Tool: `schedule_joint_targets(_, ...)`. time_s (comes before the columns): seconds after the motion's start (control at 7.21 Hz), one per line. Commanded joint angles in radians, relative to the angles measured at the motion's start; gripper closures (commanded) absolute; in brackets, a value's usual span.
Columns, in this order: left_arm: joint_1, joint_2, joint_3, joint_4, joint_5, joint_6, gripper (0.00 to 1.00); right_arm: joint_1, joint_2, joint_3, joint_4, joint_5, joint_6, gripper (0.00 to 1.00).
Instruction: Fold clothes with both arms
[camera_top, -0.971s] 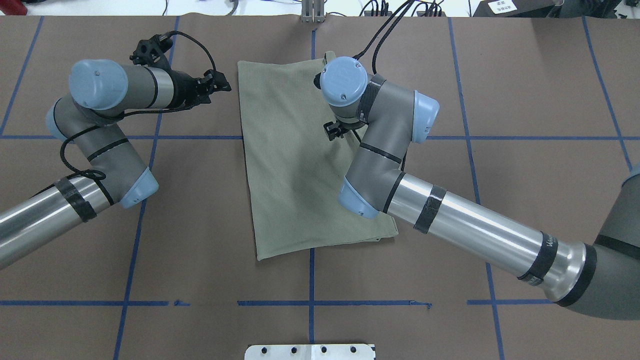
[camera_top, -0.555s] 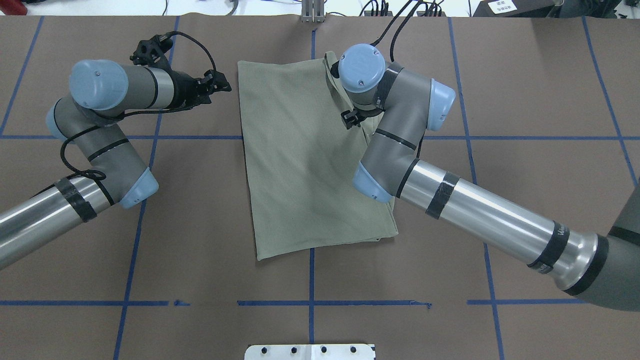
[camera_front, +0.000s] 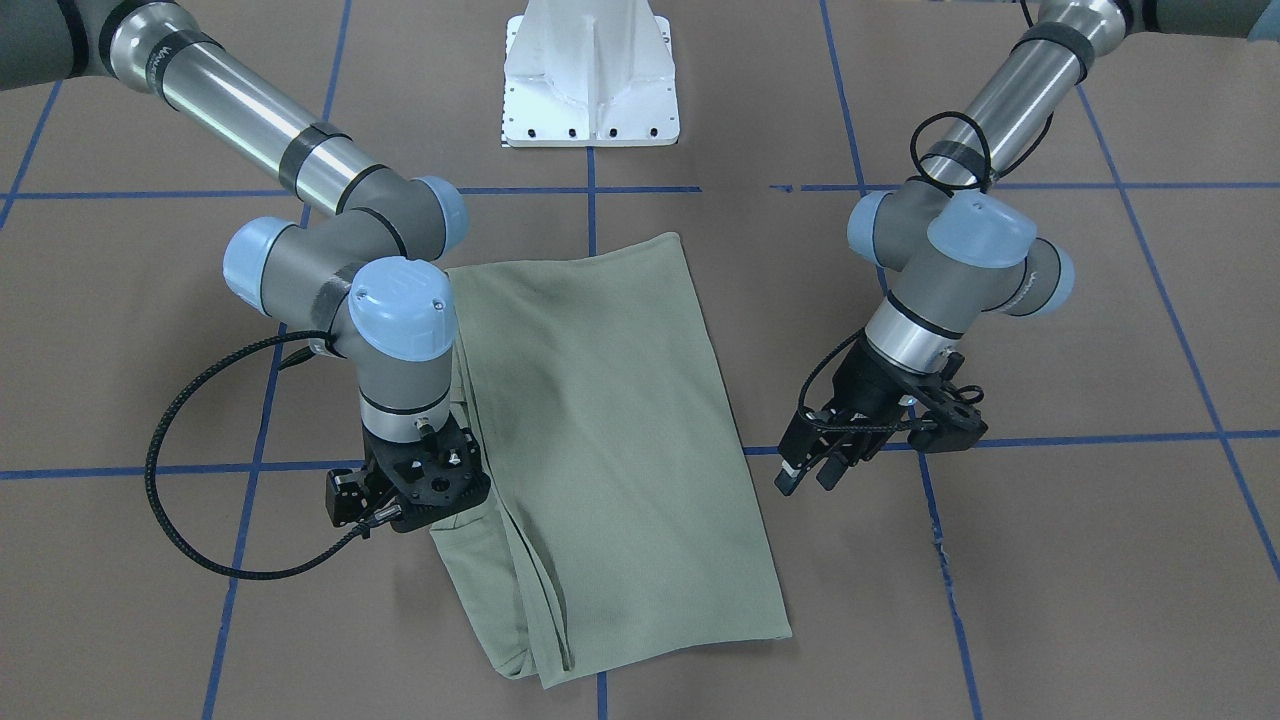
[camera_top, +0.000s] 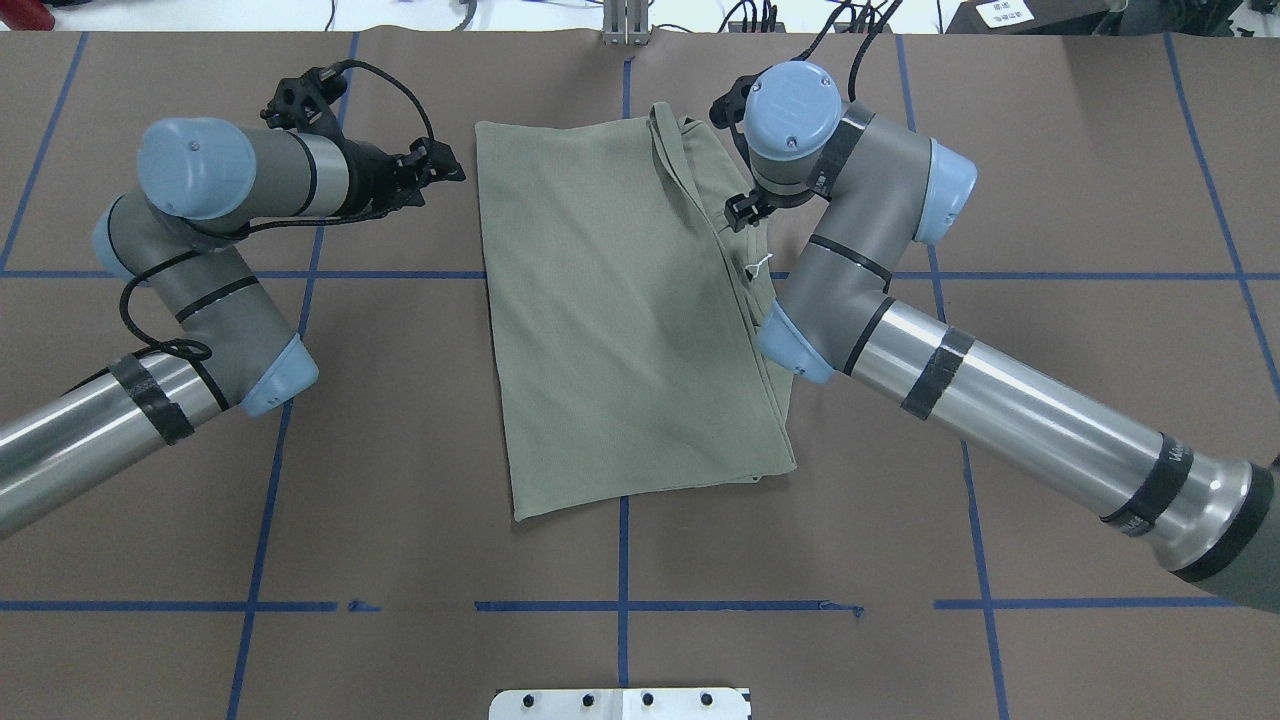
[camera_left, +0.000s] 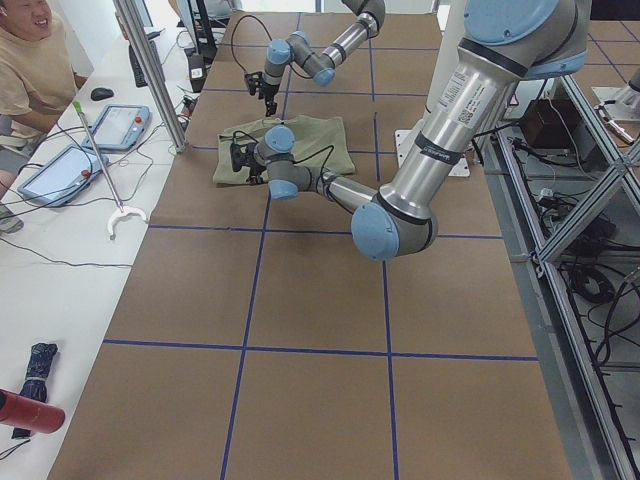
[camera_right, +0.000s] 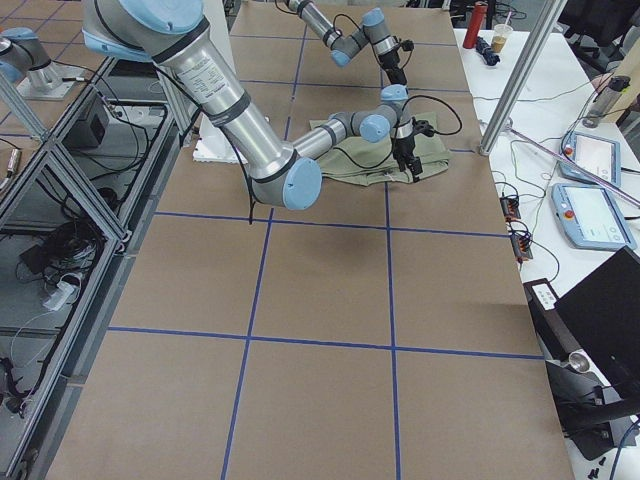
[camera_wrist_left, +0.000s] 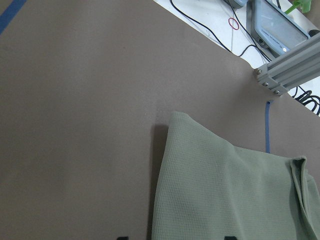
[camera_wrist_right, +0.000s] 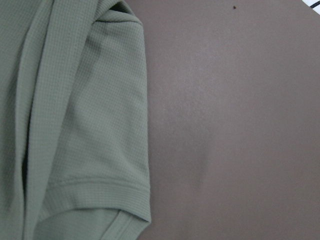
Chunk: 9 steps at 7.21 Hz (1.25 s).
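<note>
Garment: a pale sage-green shirt (camera_top: 620, 330) is laid flat at the middle of the surface (camera_top: 1080, 180), folded into one long panel running away from the robot.
Fold edge: several layers are stacked along the shirt's side nearest the right arm (camera_top: 1010, 420). In the right wrist view a ribbed hem (camera_wrist_right: 95, 192) is seen lying on the brown covering.
Tag: a small white tag (camera_top: 761, 265) sticks out at that layered edge.
Left gripper: the left gripper (camera_front: 808, 472) is held just beside the shirt's far left corner, apart from the cloth, with brown covering showing between.
Left fingers: the fingers (camera_front: 789, 480) are spread wide and nothing is held. Only their tips show at the bottom edge of the left wrist view, where the shirt's corner fills the lower right.
Right gripper: the right gripper (camera_front: 425, 488) is pointed down over the far end of the layered edge.
Right fingers: seen below the wrist in the front view. They are spread wide; whether cloth is touched cannot be told.
Arms: the left arm (camera_top: 210, 330) is bent back on itself, clear of the shirt. The right arm's elbow joint is over the shirt's right edge.
Surface: brown covering, marked with blue tape lines (camera_top: 622, 605) in a grid. A white base plate (camera_front: 590, 90) is at the robot's side.
Surroundings: a person (camera_left: 30, 60) is seated at a white side table (camera_left: 60, 260) past the far edge.
</note>
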<state>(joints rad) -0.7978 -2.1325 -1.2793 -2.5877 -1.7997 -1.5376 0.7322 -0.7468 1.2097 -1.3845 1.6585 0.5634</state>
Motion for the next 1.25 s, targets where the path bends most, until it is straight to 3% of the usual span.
schedule_joint_targets(0.0, 0.000, 0.000, -0.003, 0.000, -0.001, -0.001, 0.29, -0.022, 0.108, -0.091, 0.004, 0.000, 0.071, 0.00)
schedule_joint_targets(0.14, 0.002, 0.023, -0.024, 0.000, -0.001, -0.001, 0.29, -0.030, 0.172, -0.167, 0.004, 0.000, 0.085, 0.00)
schedule_joint_targets(0.56, 0.002, 0.031, -0.029, -0.005, -0.041, -0.001, 0.29, -0.060, 0.205, -0.266, 0.021, -0.045, 0.085, 0.00)
schedule_joint_targets(0.83, 0.002, 0.031, -0.028, -0.005, -0.041, 0.001, 0.29, -0.050, 0.199, -0.285, 0.021, -0.065, 0.073, 0.00)
schedule_joint_targets(1.11, 0.002, 0.031, -0.028, -0.005, -0.041, -0.001, 0.29, 0.031, 0.135, -0.295, 0.024, -0.069, -0.020, 0.00)
